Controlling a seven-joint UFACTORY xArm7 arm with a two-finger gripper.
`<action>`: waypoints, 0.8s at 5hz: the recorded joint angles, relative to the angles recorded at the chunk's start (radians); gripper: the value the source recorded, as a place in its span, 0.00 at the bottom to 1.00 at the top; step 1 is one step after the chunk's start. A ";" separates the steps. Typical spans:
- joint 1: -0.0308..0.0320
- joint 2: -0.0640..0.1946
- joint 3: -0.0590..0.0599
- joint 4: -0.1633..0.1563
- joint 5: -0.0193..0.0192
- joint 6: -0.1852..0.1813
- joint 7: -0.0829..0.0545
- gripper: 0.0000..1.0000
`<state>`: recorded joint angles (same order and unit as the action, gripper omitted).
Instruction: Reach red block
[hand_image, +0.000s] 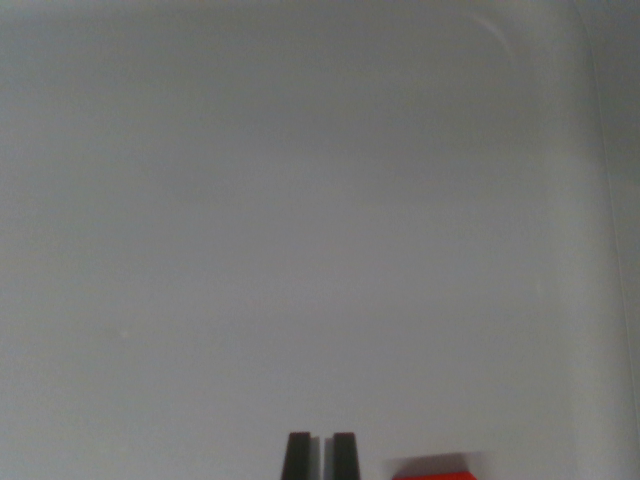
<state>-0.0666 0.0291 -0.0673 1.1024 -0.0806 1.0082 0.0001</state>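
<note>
Red block (432, 468) apparently beside open fingers (298, 456)

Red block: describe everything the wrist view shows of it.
Only a sliver of the red block shows, cut off by the bottom edge of the wrist view. It is bright red, with a flat top face and a straight upper edge that looks slightly tilted. It lies on the plain pale grey surface, casting a faint shadow. It sits to the wrist view's right of the gripper, whose dark fingertips are open, apart from it and not touching. Its full shape and material cannot be told.
</note>
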 joint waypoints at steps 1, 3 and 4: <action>0.0000 0.000 0.000 0.000 0.0000 0.000 0.000 0.00; -0.0084 0.005 -0.009 -0.042 -0.0061 -0.048 0.003 0.00; -0.0172 0.011 -0.018 -0.086 -0.0125 -0.098 0.007 0.00</action>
<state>-0.0838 0.0400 -0.0849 1.0165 -0.0931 0.9103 0.0069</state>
